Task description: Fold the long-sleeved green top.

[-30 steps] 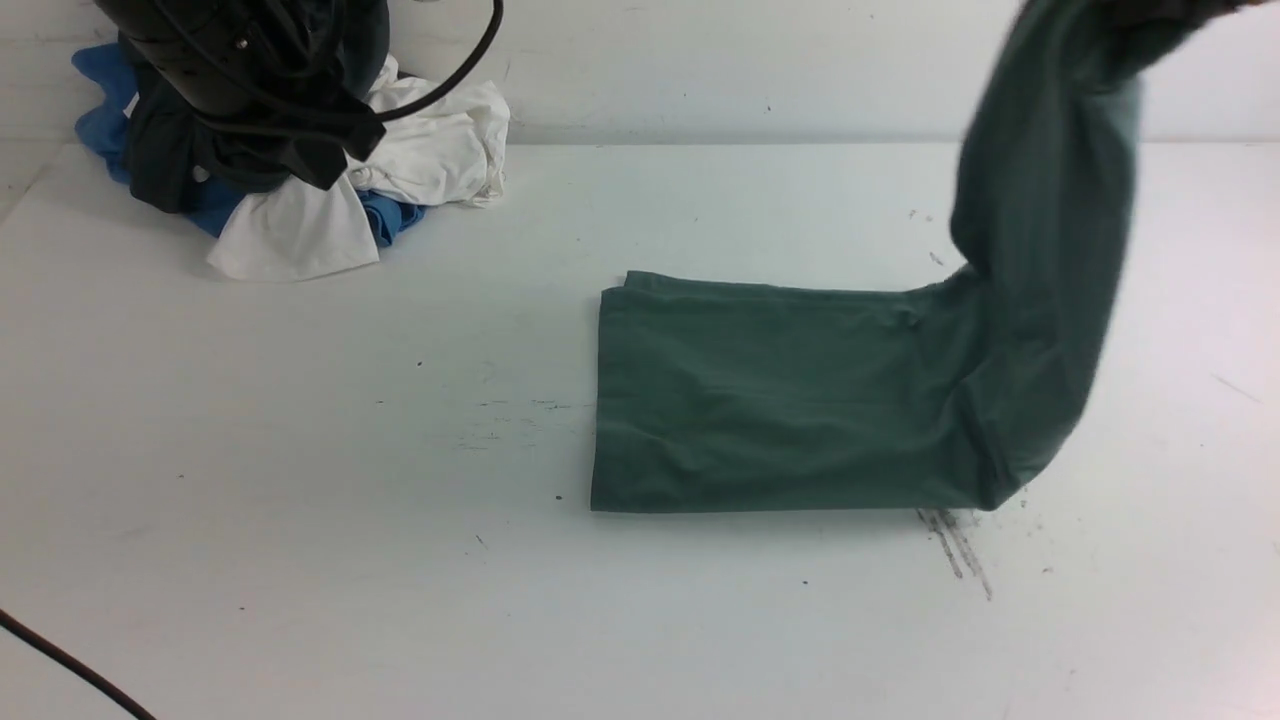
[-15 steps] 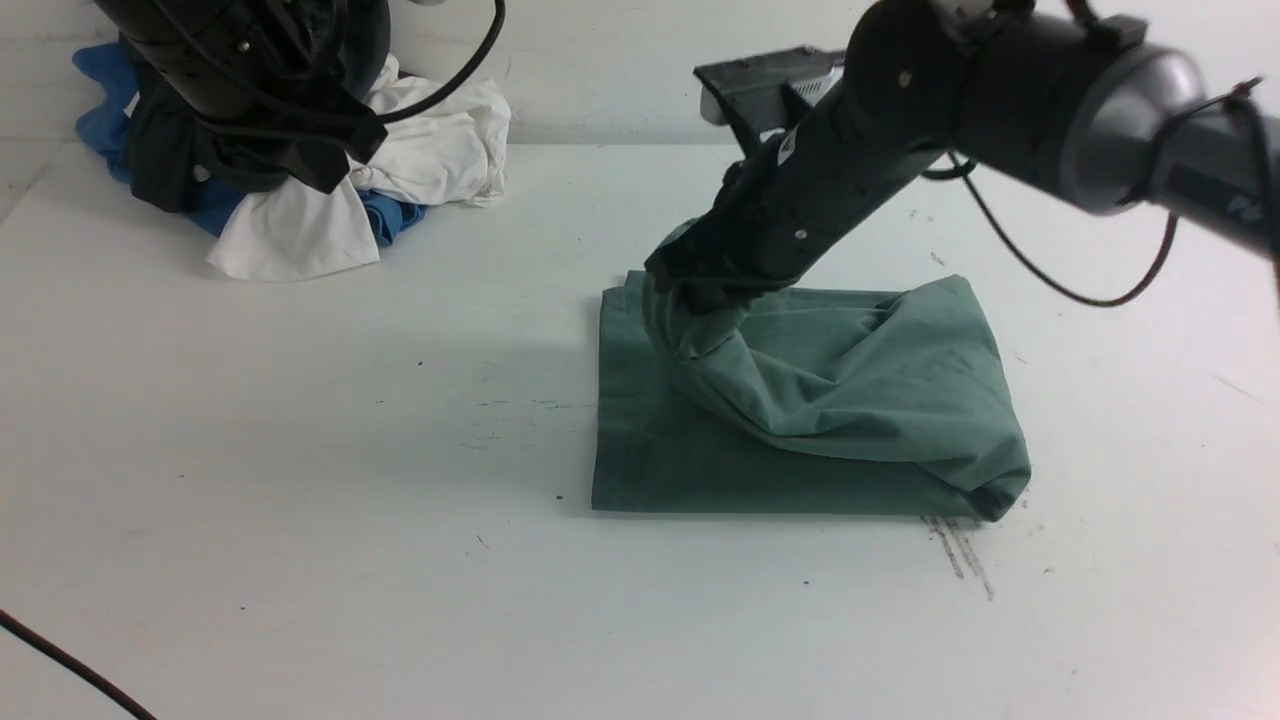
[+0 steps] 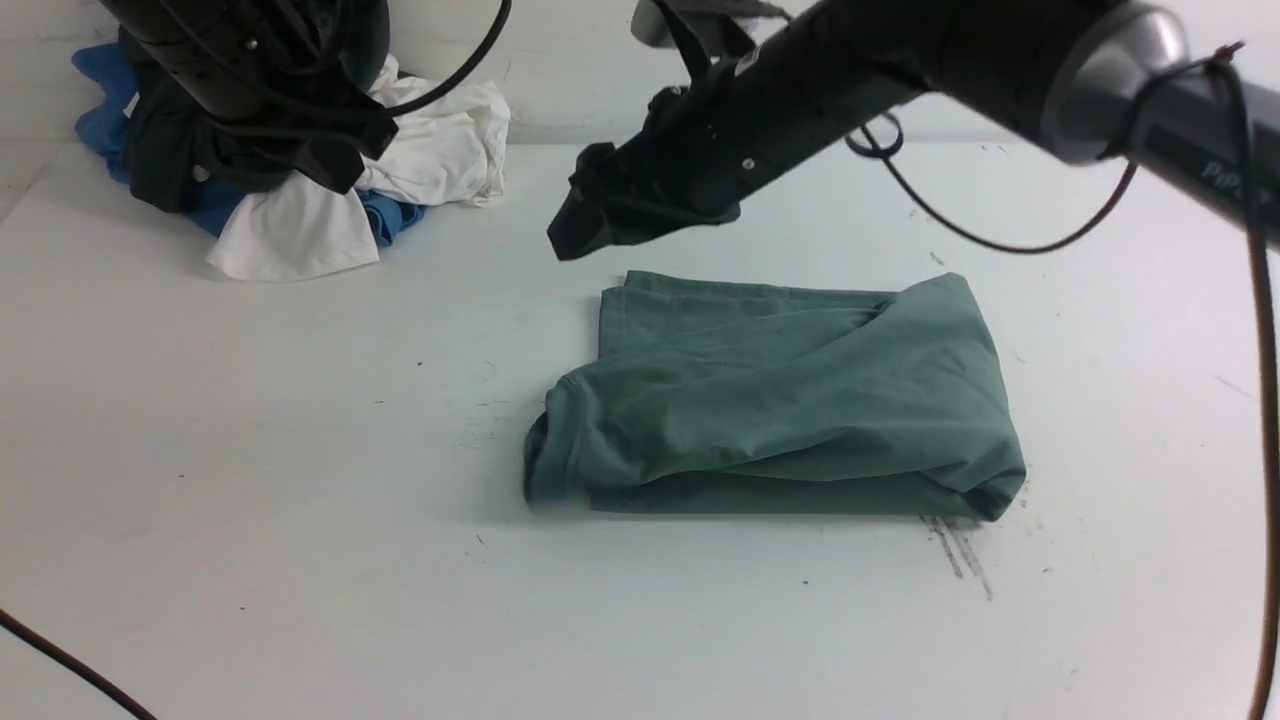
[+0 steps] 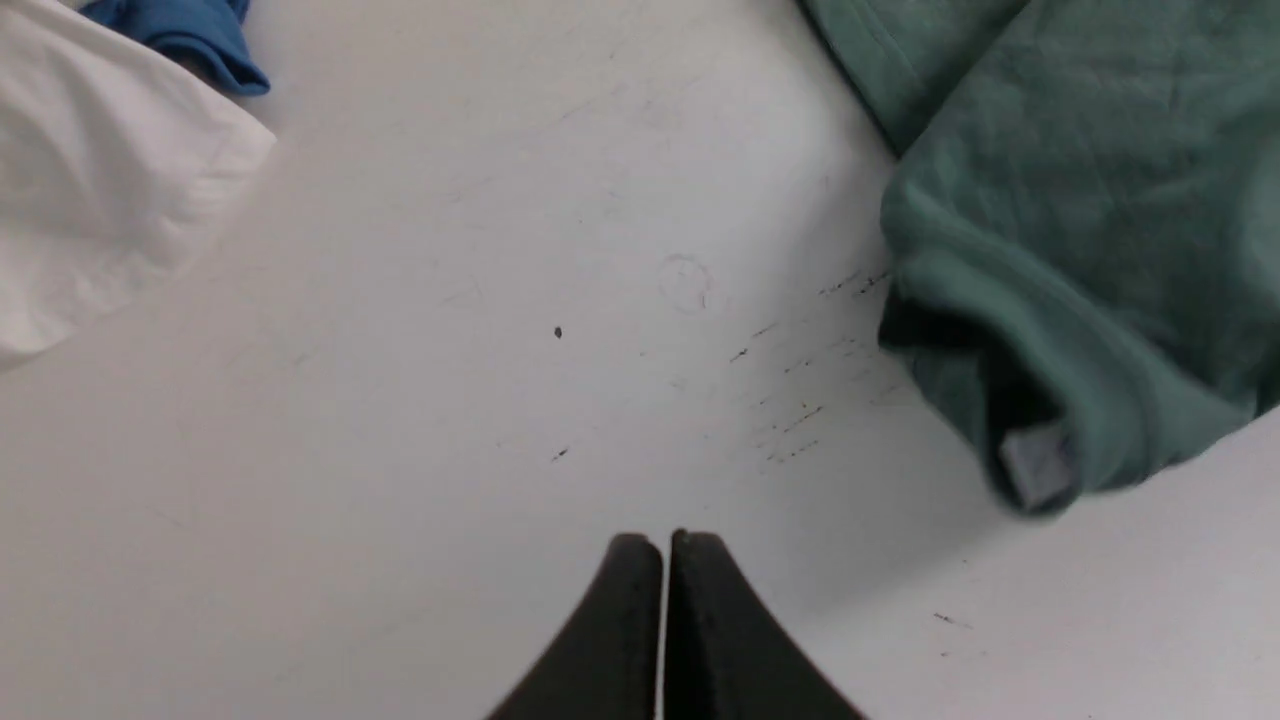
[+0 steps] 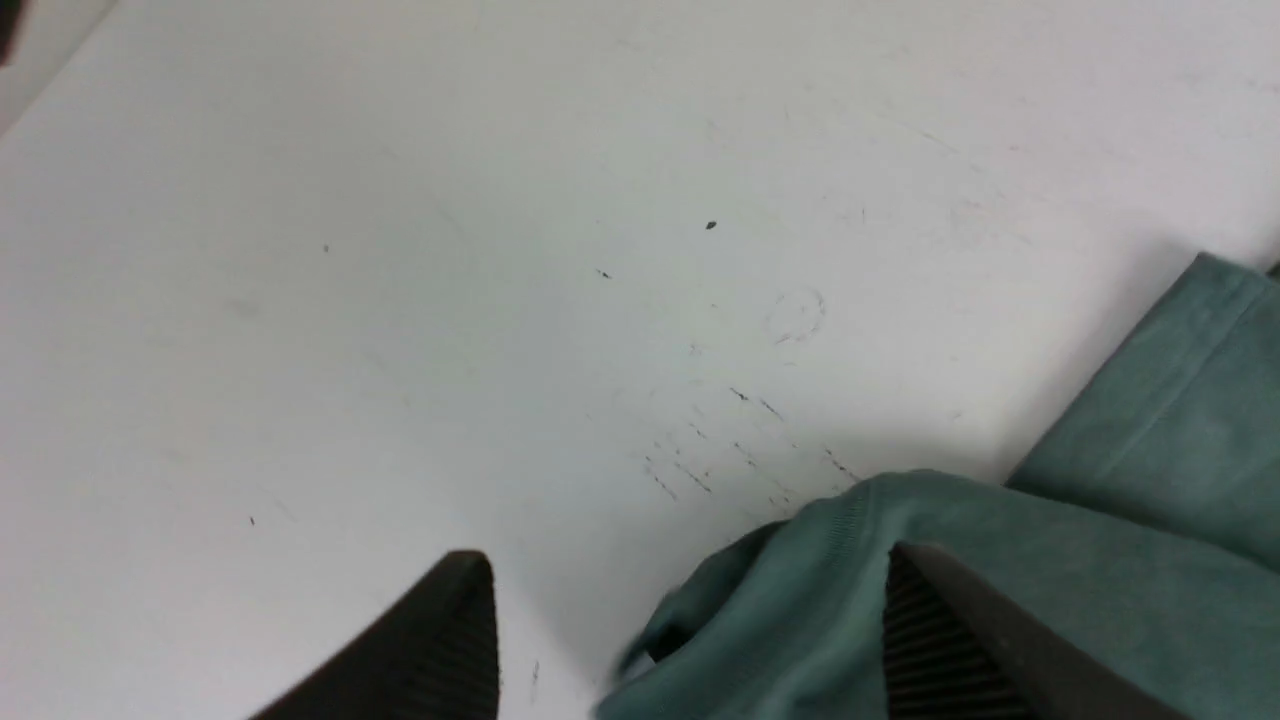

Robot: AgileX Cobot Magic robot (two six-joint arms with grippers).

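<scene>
Below a pale wall (image 3: 560, 60), the scuffed white tabletop (image 3: 350, 450) carries the crumpled sage-green cotton top (image 3: 790, 400). The right black gripper (image 3: 590, 210), fingers wide apart, hangs above it; the left black gripper (image 4: 662, 620) has fingers together.

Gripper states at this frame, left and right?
Left gripper: closed, holding nothing.
Right gripper: wide open, holding nothing, above the top.
</scene>
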